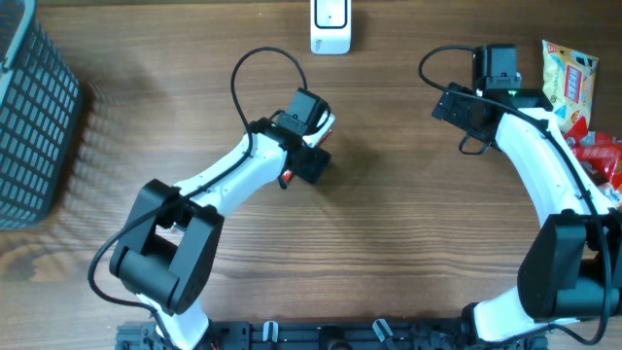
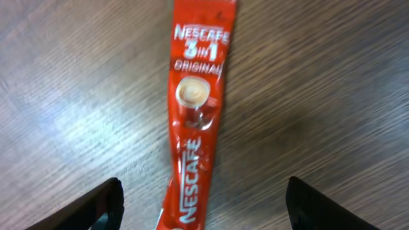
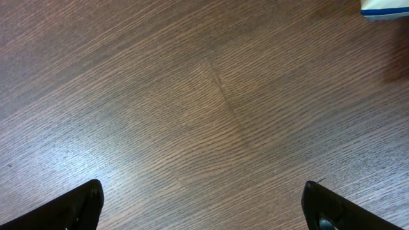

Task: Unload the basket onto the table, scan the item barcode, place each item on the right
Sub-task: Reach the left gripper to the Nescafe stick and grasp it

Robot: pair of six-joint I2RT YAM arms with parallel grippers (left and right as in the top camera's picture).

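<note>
A red Nescafe 3in1 sachet (image 2: pixel 195 108) lies flat on the wooden table, running lengthwise away from the left wrist camera. My left gripper (image 2: pixel 203 198) hangs over its near end, open, one finger (image 2: pixel 102 204) on each side and neither touching it. In the overhead view this gripper (image 1: pixel 309 146) covers most of the sachet (image 1: pixel 286 179), of which only a red tip shows. No barcode shows on the printed face. A white scanner (image 1: pixel 330 27) stands at the far edge. My right gripper (image 3: pixel 201 191) is open over bare wood, at the back right (image 1: pixel 452 105).
A dark mesh basket (image 1: pixel 34 117) stands at the left edge. Snack packets, one yellow-white (image 1: pixel 569 83) and one red (image 1: pixel 598 156), lie at the right edge beside the right arm. A white-and-blue packet corner (image 3: pixel 386 7) shows in the right wrist view.
</note>
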